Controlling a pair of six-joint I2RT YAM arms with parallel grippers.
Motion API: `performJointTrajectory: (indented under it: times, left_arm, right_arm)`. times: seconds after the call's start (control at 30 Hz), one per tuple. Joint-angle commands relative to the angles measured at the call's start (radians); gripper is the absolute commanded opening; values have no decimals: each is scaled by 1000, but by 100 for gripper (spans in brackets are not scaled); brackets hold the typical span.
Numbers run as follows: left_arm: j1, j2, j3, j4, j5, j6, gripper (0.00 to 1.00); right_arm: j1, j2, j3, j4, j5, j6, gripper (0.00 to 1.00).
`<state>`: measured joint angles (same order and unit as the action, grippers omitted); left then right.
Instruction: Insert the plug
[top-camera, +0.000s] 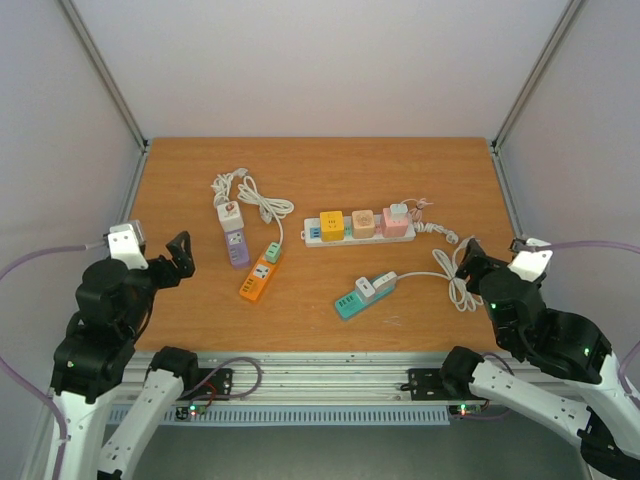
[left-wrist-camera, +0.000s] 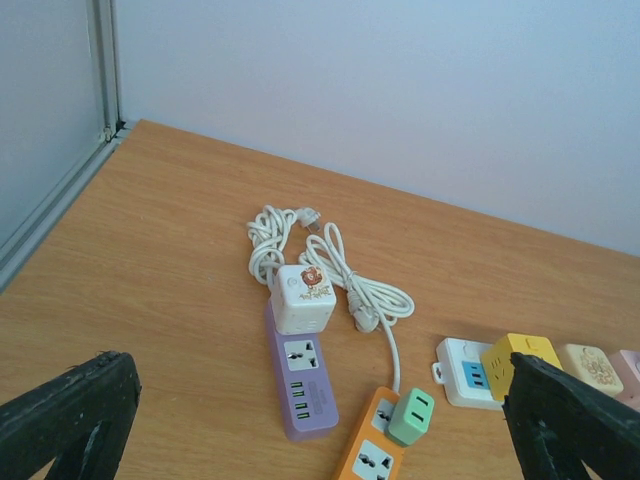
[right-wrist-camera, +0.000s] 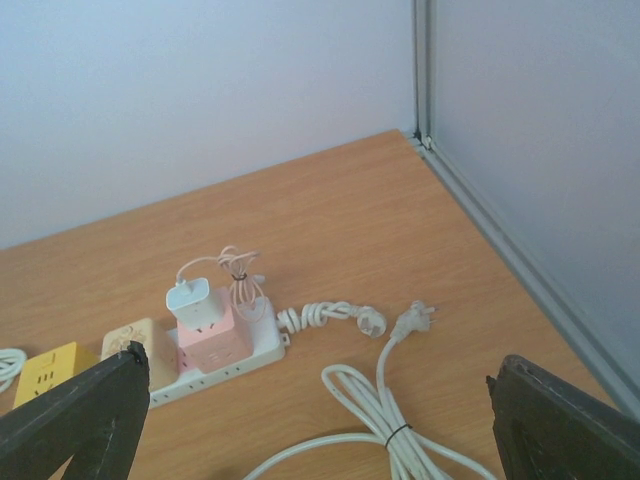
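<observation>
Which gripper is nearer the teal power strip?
Right. The right gripper hovers just right of the teal power strip, by its white cable; the left gripper is far off to its left, beyond the orange power strip.

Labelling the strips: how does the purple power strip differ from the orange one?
The purple power strip carries a white cube adapter; the orange power strip carries a green adapter. The purple one points nearly straight away from the arms; the orange one slants rightward. Both lie flat on the table.
</observation>
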<state>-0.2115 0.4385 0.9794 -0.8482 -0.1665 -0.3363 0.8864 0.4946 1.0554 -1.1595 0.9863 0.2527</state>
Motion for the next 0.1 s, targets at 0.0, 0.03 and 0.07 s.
performJointTrajectory:
  times: [0.0,0.03,0.07]
  left_arm:
    - [3,-10,-5,54,-30,-21,99]
    - [3,-9,-2,51,-26,-24,99]
    - [3,-10,-1,48,-20,-24,99]
  right_arm:
    - [-3,-2,-5,5,38,32,93]
    - [-3,-4,-5,5,37,33,93]
    - [-3,-6,-5,5,36,33,93]
